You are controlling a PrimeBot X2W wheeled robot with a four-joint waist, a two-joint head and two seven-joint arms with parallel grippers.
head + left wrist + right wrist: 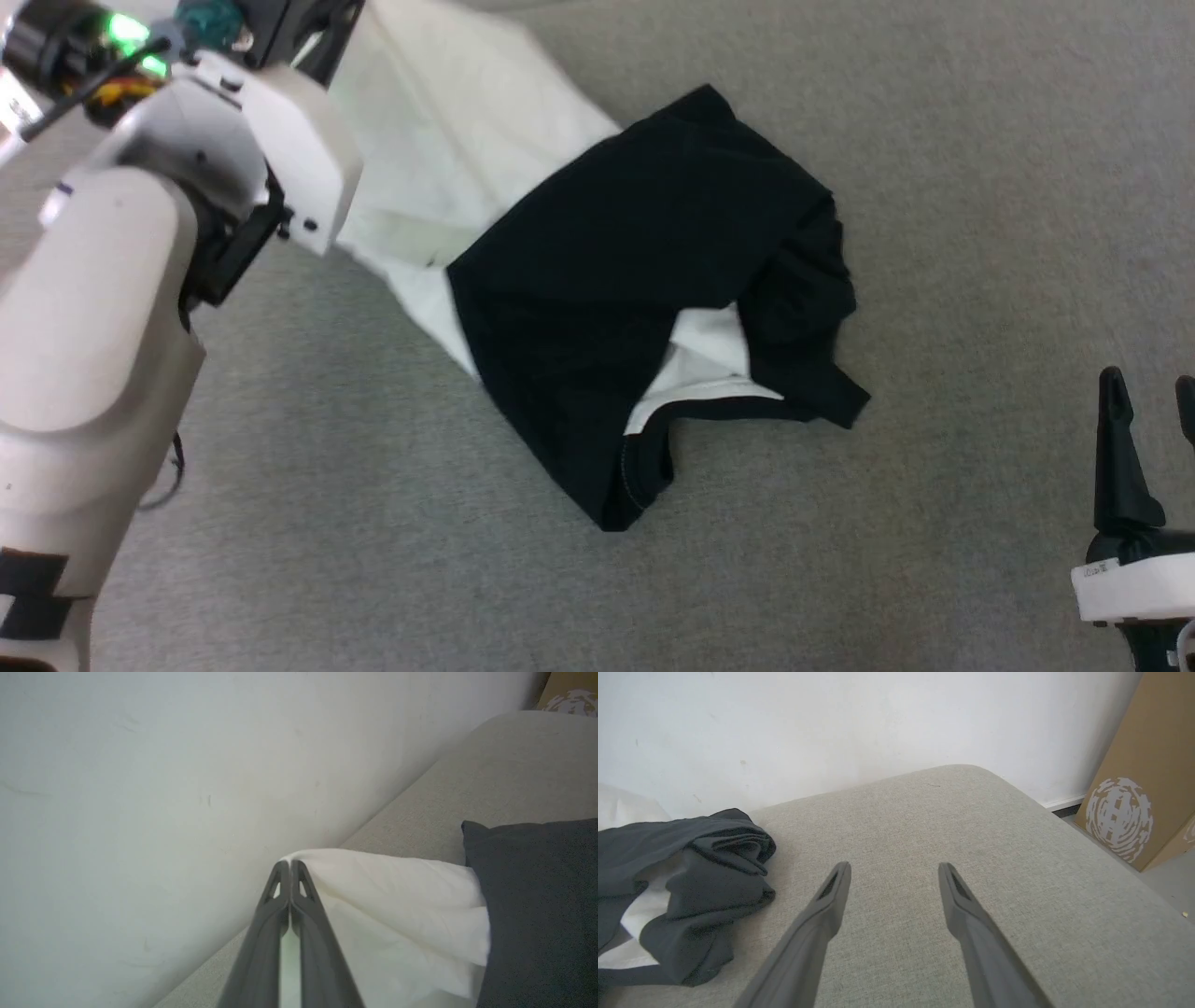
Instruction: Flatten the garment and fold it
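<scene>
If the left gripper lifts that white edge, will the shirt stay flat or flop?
Likely flop: the garment lies crumpled in soft folds, so it should drape from the left gripper, shut on its white edge. Probably light, being thin cloth. The bunched black part may drag on the textured grey cushion.

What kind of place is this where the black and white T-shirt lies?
Probably an indoor room, perhaps a home-like test space. A grey fabric-covered cushion with a rounded corner meets a plain white painted wall, and a brown cardboard box with a white printed mark stands beside it.
</scene>
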